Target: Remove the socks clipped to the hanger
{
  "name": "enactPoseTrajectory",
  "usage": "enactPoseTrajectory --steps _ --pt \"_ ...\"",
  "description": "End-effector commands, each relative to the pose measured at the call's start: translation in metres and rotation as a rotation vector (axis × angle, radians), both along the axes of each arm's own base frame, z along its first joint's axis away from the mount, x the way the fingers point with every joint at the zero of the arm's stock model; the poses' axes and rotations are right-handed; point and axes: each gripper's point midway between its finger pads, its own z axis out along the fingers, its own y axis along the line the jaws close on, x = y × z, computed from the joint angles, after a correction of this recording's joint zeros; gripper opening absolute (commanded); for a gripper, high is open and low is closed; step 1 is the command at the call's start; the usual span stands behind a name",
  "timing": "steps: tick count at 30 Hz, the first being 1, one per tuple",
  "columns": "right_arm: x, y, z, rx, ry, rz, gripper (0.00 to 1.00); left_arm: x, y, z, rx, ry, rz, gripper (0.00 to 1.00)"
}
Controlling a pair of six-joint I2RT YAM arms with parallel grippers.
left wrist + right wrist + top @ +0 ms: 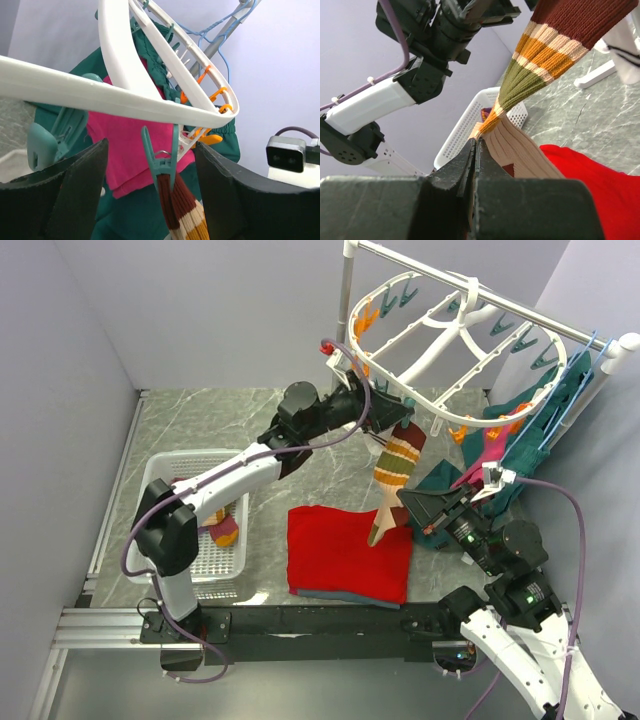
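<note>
— How many socks are on the hanger [75,92]?

— One that I can see: a striped sock [397,462], banded brown, cream, orange and olive, with a tan foot. It hangs from a single teal peg [161,155] under the near rim of the white oval frame, and its toe reaches down over the red cloth [345,550] lying flat on the table [250,420].

— And the two arms?

— The left gripper [151,150] is raised to the peg. Its jaws stand apart, one finger on each side of the peg, with a gap on both sides; it holds nothing. The right gripper [476,150] is closed, pinching the sock low down, where the stripes meet the tan ribbed part. The sock runs taut and slanted between the peg and that grip.

— Any other socks?

— One maroon sock [226,527] with an orange-yellow patch lies in the white slotted basket [170,465] at the left of the table. Whether more lie beneath it, I cannot tell.

— How many pegs in all?

— Orange and teal ones dangle all round the frame, too many overlapping to count. Behind the frame hang two big garments [500,440], one teal and one pink.
</note>
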Motion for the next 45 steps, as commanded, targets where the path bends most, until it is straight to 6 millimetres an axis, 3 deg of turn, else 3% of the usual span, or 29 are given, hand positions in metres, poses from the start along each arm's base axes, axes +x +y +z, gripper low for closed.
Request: enactPoseTrajectory --steps 1,7,14,23,26,28,29,32,36,37,38,39,41,42,43,45 --pt "-0.008 -0.003 0.015 0.02 -0.042 0.007 0.0 -0.002 -0.003 0.028 -0.074 -0.044 -0.029 0.72" --pt "-0.008 -0.003 0.012 0.017 -0.036 0.007 0.0 0.002 -0.003 0.033 -0.095 -0.047 -0.018 0.62" --pt "-0.01 -0.003 0.006 0.006 -0.025 0.014 0.0 0.001 -0.005 0.035 -0.104 -0.05 -0.031 0.31" --pt "-0.012 -0.006 -0.059 -0.04 0.097 0.002 0.0 -0.001 -0.005 0.032 -0.087 -0.06 -0.035 0.18" --pt "-0.014 -0.007 -0.064 -0.037 0.109 -0.001 0.0 -0.001 -0.006 0.031 -0.086 -0.055 -0.043 0.23" --pt "-0.015 -0.01 -0.058 -0.039 0.094 -0.009 0.0 -0.001 -0.006 0.028 -0.086 -0.042 -0.046 0.35" --pt "-0.016 -0.011 -0.057 -0.044 0.094 -0.011 0.0 -0.001 -0.006 0.024 -0.082 -0.033 -0.047 0.5" --pt "-0.016 -0.012 -0.047 -0.058 0.077 -0.015 0.0 -0.003 -0.005 0.015 -0.052 -0.016 -0.049 0.64" --pt "-0.018 -0.01 -0.039 -0.065 0.058 -0.001 0.0 -0.008 0.001 0.007 -0.01 -0.023 -0.046 0.72" --pt "-0.018 -0.01 -0.038 -0.065 0.056 0.002 0.0 -0.013 0.006 0.014 -0.014 -0.037 -0.045 0.73" --pt "-0.019 -0.009 -0.035 -0.067 0.045 0.009 0.0 -0.015 0.009 0.006 0.006 -0.029 -0.041 0.74" --pt "-0.02 -0.009 -0.034 -0.069 0.045 0.015 0.0 -0.021 0.015 0.012 0.006 -0.051 -0.036 0.75" --pt "-0.021 -0.007 -0.032 -0.082 0.036 0.028 0.0 -0.026 0.021 0.0 0.037 -0.04 -0.029 0.77" --pt "-0.022 -0.007 -0.03 -0.085 0.032 0.032 0.0 -0.034 0.029 0.009 0.03 -0.068 -0.026 0.78" --pt "-0.022 -0.007 -0.032 -0.094 0.038 0.03 0.0 -0.037 0.032 -0.003 0.052 -0.056 -0.028 0.79" --pt "-0.022 -0.007 -0.029 -0.104 0.03 0.036 0.0 -0.047 0.042 0.002 0.049 -0.078 -0.03 0.81"
